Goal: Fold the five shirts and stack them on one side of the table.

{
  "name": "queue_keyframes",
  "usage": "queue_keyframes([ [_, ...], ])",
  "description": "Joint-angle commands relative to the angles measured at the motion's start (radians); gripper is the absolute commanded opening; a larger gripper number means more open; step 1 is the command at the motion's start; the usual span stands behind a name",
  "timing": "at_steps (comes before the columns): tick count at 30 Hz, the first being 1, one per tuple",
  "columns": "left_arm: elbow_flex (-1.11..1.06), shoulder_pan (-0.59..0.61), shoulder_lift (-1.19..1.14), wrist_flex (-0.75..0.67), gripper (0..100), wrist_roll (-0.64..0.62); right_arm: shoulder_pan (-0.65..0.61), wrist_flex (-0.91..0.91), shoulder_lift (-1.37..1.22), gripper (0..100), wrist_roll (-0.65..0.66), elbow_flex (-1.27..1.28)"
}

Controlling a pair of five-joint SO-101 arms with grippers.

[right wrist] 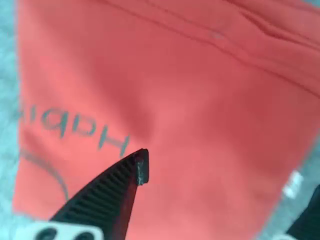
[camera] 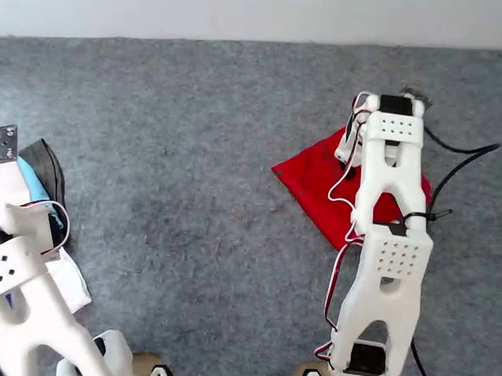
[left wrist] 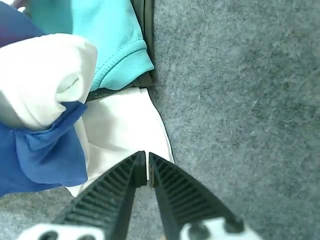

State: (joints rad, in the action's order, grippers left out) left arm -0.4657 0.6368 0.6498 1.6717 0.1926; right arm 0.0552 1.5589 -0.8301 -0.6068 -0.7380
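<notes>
The red shirt [camera: 313, 186] seems folded, lying apart at right beneath the right gripper [right wrist: 225, 192], its jaws wide; the turquoise shirt [left wrist: 100, 35], white shirt [left wrist: 125, 125] and blue shirt [left wrist: 40, 150] lie heaped, apparently unfolded; the left gripper [left wrist: 148, 169] hangs over the white shirt's edge, jaws almost together.

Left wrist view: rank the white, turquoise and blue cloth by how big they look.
1. white cloth, bunched and flat patches together.
2. turquoise shirt and blue cloth look alike; both run off frame, so no ranking.
</notes>
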Motion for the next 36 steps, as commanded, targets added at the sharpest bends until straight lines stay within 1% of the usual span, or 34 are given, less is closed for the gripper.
queue_keyframes([
  [1, 0.005, 0.002, 0.015, -0.012, 1, 0.008, -0.01, -0.097, -0.031, 42.2, -0.041, -0.034],
  [5, 0.005, 0.002, 0.015, -0.012, 1, 0.008, -0.013, -0.165, -0.113, 33.8, -0.041, -0.034],
  [8, 0.005, 0.002, 0.015, -0.012, 1, 0.008, -0.013, -0.162, -0.151, 25.5, -0.044, -0.034],
  [12, 0.005, 0.002, 0.015, -0.012, 1, 0.008, -0.008, -0.122, -0.147, 11.3, -0.041, -0.035],
  [14, 0.005, 0.002, 0.015, -0.012, 1, 0.008, 0.001, -0.107, -0.14, 3.9, 0.002, -0.035],
  [15, 0.005, 0.002, 0.015, -0.012, 1, 0.008, 0.008, -0.097, -0.131, 0.7, 0.044, -0.035],
  [17, 0.005, 0.002, 0.015, -0.012, 1, 0.008, 0.024, -0.061, -0.096, 2.0, 0.146, -0.035],
  [20, 0.005, 0.002, 0.015, -0.012, 1, 0.008, 0.062, 0.002, -0.01, 0.9, 0.322, -0.035],
  [26, 0.005, 0.002, 0.015, -0.012, 1, 0.008, 0.211, 0.105, 0.14, 1.0, 0.744, -0.035],
  [33, -0.001, 0.0, 0.015, -0.012, 1, 0.008, 0.407, 0.062, 0.188, 0.9, 1.16, -0.035],
  [36, -0.001, 0.0, 0.015, -0.012, 1, 0.008, 0.481, 0.005, 0.176, 0.9, 1.289, -0.035],
])
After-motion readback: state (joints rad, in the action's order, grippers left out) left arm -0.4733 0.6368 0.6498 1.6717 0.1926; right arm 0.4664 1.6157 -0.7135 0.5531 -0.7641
